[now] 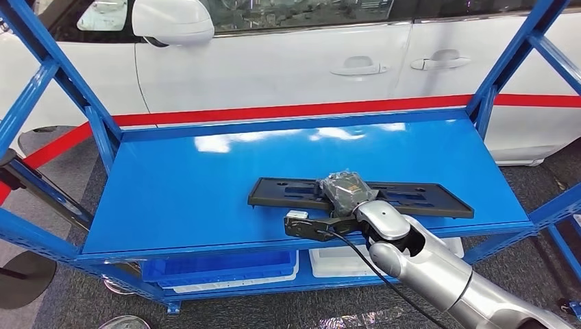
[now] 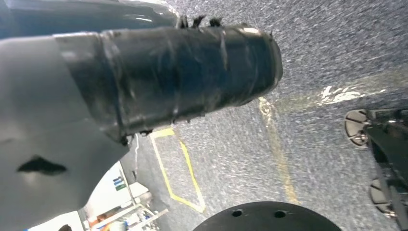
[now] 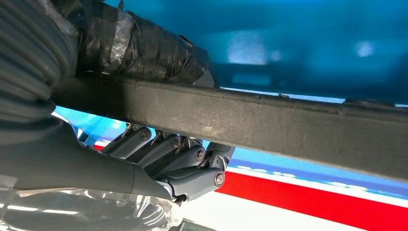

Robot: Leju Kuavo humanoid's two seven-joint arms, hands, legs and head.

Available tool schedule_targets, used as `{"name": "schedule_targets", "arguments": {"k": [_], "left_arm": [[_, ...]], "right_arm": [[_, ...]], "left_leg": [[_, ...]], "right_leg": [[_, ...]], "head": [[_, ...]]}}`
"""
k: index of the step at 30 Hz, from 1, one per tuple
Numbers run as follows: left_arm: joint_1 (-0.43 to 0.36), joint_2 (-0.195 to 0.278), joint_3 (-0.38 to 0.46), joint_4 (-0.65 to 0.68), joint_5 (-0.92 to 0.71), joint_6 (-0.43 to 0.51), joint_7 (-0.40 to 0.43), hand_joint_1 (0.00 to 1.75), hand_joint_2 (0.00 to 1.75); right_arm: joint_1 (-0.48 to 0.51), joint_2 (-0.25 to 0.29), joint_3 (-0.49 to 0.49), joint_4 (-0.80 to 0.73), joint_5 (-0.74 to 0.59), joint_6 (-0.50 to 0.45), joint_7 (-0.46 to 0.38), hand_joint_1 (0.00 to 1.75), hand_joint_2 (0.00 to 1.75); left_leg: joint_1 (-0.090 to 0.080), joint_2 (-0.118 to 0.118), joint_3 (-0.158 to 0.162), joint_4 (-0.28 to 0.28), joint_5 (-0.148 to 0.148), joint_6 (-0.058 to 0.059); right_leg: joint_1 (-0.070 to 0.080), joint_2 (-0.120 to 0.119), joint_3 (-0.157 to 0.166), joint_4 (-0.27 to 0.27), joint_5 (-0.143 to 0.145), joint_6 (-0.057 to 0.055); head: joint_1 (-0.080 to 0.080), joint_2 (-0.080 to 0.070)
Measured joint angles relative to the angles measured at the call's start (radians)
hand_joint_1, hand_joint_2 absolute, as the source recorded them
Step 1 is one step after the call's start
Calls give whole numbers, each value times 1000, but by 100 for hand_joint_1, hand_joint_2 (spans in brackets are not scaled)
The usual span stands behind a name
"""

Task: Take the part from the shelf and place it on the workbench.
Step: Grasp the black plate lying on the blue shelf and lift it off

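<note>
The part [image 1: 418, 199] is a long flat black plastic frame lying near the front edge of the blue shelf [image 1: 205, 185]. My right hand [image 1: 346, 188] lies over its middle, wrapped in dark tape, with the silver arm coming in from the lower right. Seen from the right wrist, the taped thumb [image 3: 139, 53] lies on one face of the part [image 3: 269, 120] and the curled fingers [image 3: 178, 159] on the other, so the hand grips it. My left hand [image 2: 168, 72] hangs over the floor with nothing against its taped thumb.
A white car [image 1: 288, 62] stands close behind the shelf. Blue uprights and braces [image 1: 503, 68] frame both ends. On the lower level sit a blue bin [image 1: 219, 267] and a white bin [image 1: 336, 260]. Grey carpet with yellow lines [image 2: 178, 168] lies below.
</note>
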Motion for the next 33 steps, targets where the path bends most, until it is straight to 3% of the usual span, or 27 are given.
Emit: {"name": "schedule_targets", "arguments": {"k": [4, 8, 14, 19, 21, 23, 25, 27, 28, 29, 30, 32, 33], "left_arm": [[1, 0, 11, 0, 8, -6, -16, 0, 0], [1, 0, 15, 0, 9, -8, -20, 0, 175], [3, 0, 19, 0, 12, 6, -45, 0, 175], [7, 1, 23, 0, 14, 23, -85, 0, 175], [9, 2, 24, 1, 11, 24, -76, 0, 175], [9, 2, 24, 2, 7, 26, -66, 0, 175], [9, 1, 24, 2, 6, 25, -62, 0, 175], [9, 1, 24, 2, 6, 25, -61, 0, 175], [9, 1, 24, 2, 6, 24, -61, 0, 175], [9, 1, 24, 2, 6, 24, -61, 0, 175], [9, 0, 24, 2, 6, 23, -61, 0, 175], [8, 2, 24, 3, 5, 22, -62, 0, 175], [7, 4, 24, 4, 5, 22, -62, 0, 175]], "right_arm": [[2, 0, 0, 0, 1, -16, -5, 175, 175], [4, 0, 0, 0, 1, -18, -5, 175, 175], [24, -13, -24, -36, 5, -113, -25, 175, 175], [85, -62, -143, -212, 4, -253, -21, 175, 175], [114, -80, -211, -307, 7, -295, -13, 175, 175], [142, -96, -276, -399, 41, -324, -6, 175, 175], [165, -113, -330, -489, 94, -343, -4, 175, 175], [190, -126, -370, -570, 141, -350, -3, 175, 175], [204, -132, -387, -606, 158, -350, -2, 175, 175], [217, -138, -400, -638, 171, -349, 0, 175, 175], [226, -143, -412, -668, 179, -348, 2, 175, 175], [237, -150, -431, -720, 189, -346, 6, 175, 175], [240, -154, -438, -743, 191, -344, 7, 175, 175]], "left_leg": [[0, 0, 0, 0, 0, 0], [0, 0, 0, 0, 0, 0], [0, 0, 0, 0, 0, 0], [0, 0, 1, 1, -1, 0], [-3, 0, 1, 0, 1, 7], [5, 2, 19, -35, 21, 22], [17, 8, 40, -78, 45, 31], [22, 12, 43, -84, 49, 31], [26, 13, 41, -80, 47, 28], [33, 13, 38, -73, 44, 22], [40, 13, 33, -62, 39, 13], [56, 13, 17, -28, 24, -13], [61, 12, 6, -6, 14, -27]], "right_leg": [[0, 0, 0, -1, 0, 0], [0, 0, 0, -1, 0, 0], [0, 0, 0, -1, 0, 0], [0, 0, 0, -1, 0, 0], [-4, 0, 4, -10, 5, 6], [-4, 0, 9, -17, 5, 14], [-1, 1, -11, 38, -37, 22], [-9, 1, -59, 154, -98, 33], [-16, 0, -77, 199, -114, 41], [-24, -1, -79, 212, -112, 50], [-34, -2, -65, 189, -93, 60], [-50, -4, -9, 86, -48, 84], [-53, 0, 11, 47, -37, 86]], "head": [[0, 0], [0, 0], [0, 0], [0, 0], [-1, 0], [0, 0], [5, 0], [9, 0], [10, 0], [10, 0], [10, 0], [10, 0], [13, 0]]}}
